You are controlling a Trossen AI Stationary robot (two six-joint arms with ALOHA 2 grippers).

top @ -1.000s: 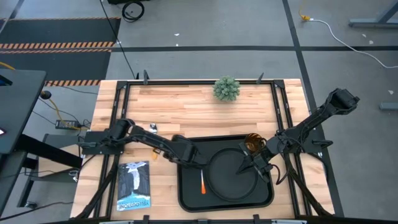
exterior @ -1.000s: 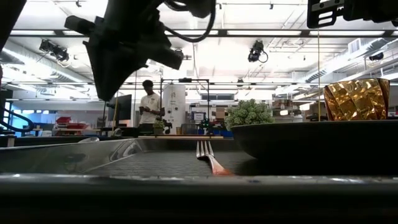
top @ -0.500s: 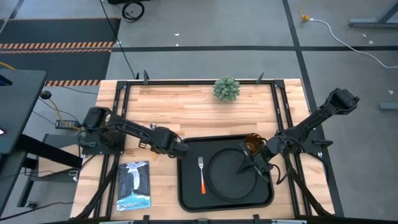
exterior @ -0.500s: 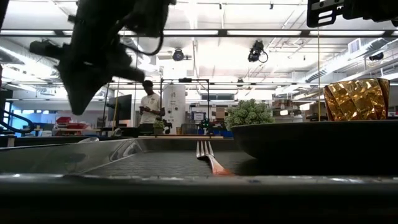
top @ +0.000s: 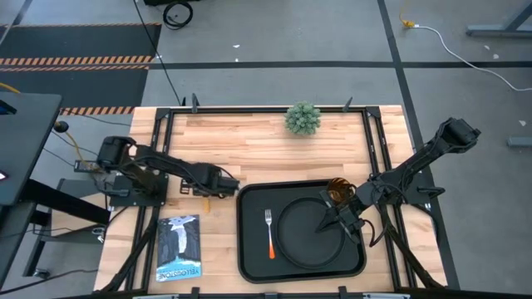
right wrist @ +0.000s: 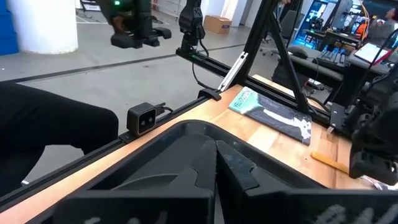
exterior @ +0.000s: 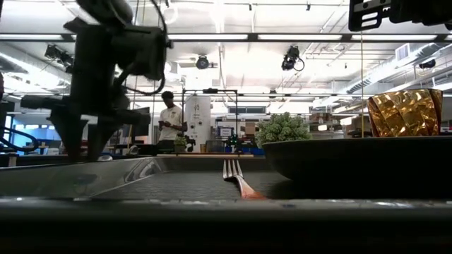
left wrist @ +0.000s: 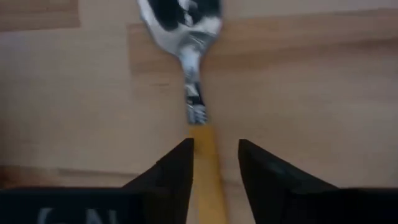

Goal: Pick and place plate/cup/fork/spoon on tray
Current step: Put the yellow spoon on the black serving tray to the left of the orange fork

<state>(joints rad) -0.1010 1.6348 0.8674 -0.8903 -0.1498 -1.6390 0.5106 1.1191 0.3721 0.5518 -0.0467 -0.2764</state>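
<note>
Left gripper (left wrist: 214, 171) hovered open astride yellow-handled silver spoon (left wrist: 186, 50) left of large black rectangular tray (top: 249, 249). Round black plate (top: 303, 237), red-handled fork (top: 269, 232), amber cup (top: 337, 189) already on tray; spoon left. Right gripper (top: 342, 218) closed, held still above plate.

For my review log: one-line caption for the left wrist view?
Left gripper, fingers open, straddles the yellow-orange plastic handle of the silver-bowled spoon lying on the light wooden table.

Both arms are dark and slender-jointed with black cabling, each ending in a two-fingered black pincer (left wrist: 214, 180).
</note>
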